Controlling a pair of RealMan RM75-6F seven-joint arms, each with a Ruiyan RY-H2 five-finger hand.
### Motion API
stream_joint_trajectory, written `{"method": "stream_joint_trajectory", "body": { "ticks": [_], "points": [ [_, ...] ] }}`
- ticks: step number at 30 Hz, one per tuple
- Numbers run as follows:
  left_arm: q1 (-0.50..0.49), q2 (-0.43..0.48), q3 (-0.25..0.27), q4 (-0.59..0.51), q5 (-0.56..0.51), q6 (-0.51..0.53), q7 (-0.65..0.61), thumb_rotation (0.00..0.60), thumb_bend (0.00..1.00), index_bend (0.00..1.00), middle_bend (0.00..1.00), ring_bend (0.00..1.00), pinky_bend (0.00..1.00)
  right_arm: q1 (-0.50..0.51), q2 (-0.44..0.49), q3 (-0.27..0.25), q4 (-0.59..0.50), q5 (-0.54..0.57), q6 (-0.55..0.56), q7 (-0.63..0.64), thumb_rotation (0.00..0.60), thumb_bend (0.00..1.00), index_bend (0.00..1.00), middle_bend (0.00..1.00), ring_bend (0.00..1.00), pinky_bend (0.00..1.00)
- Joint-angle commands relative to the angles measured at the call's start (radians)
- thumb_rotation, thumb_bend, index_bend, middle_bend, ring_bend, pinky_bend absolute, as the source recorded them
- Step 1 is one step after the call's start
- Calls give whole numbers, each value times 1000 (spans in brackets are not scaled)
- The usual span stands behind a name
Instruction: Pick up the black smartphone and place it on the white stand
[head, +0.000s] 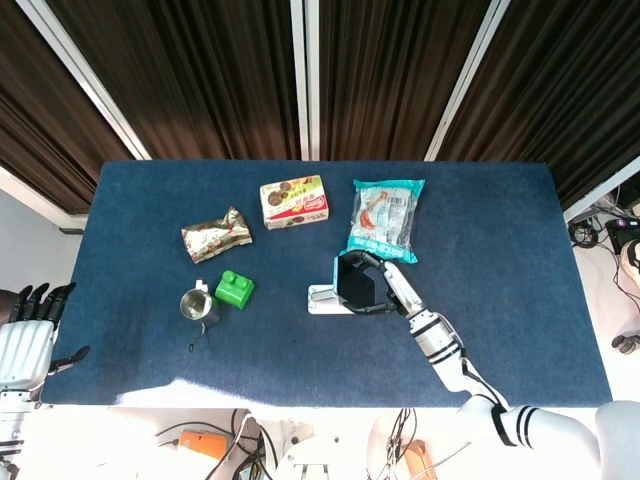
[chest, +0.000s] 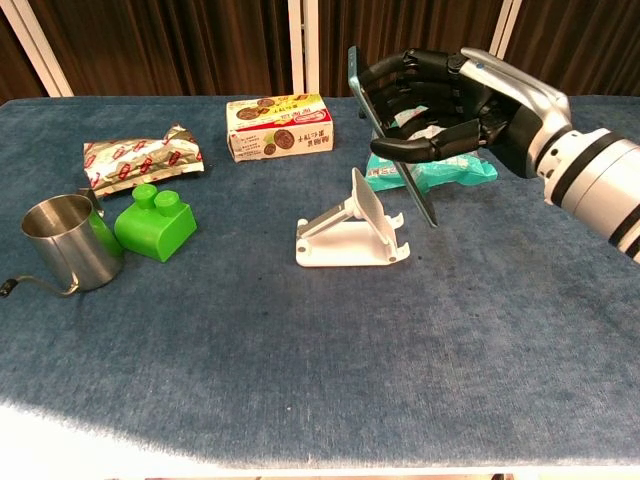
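My right hand (chest: 440, 100) grips the black smartphone (chest: 388, 135), held tilted and edge-on in the air just above and to the right of the white stand (chest: 347, 235). In the head view the same right hand (head: 385, 288) and smartphone (head: 352, 283) cover the right part of the white stand (head: 320, 299). The stand sits mid-table with its back plate raised and nothing on it. My left hand (head: 28, 325) hangs off the table's left edge, its fingers apart and holding nothing.
A steel cup (chest: 60, 245) and a green block (chest: 155, 222) stand at the left. A silver snack pack (chest: 140, 157), a biscuit box (chest: 278, 127) and a teal bag (head: 383, 218) lie along the back, the bag partly behind my right hand.
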Motion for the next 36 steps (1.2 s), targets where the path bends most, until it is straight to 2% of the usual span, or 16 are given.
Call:
{"method": "stream_joint_trajectory", "body": {
  "ticks": [1, 7, 16, 24, 36],
  "points": [
    [0, 0, 0, 1, -2, -2, -1, 600, 64, 101, 137, 56, 0, 34, -77, -19, 110, -56, 55, 65, 600, 536, 637, 447, 342, 431],
    [-2, -3, 0, 6, -9, -10, -2, 600, 64, 101, 137, 56, 0, 65, -125, -32, 202, -67, 68, 133, 600, 535, 598, 446, 342, 428],
    [-6, 0, -3, 5, -11, -15, 2, 600, 64, 101, 137, 56, 0, 91, -157, -49, 281, -58, 63, 181, 600, 534, 535, 444, 308, 394],
    [-11, -4, -3, 5, -14, -24, 4, 600, 64, 101, 137, 56, 0, 88, -166, -61, 321, -43, 76, 218, 600, 534, 511, 431, 297, 376],
    [-14, -3, -4, 2, -19, -29, 9, 600, 64, 101, 137, 56, 0, 98, -177, -81, 349, -33, 61, 261, 600, 478, 382, 360, 237, 323]
  ]
}}
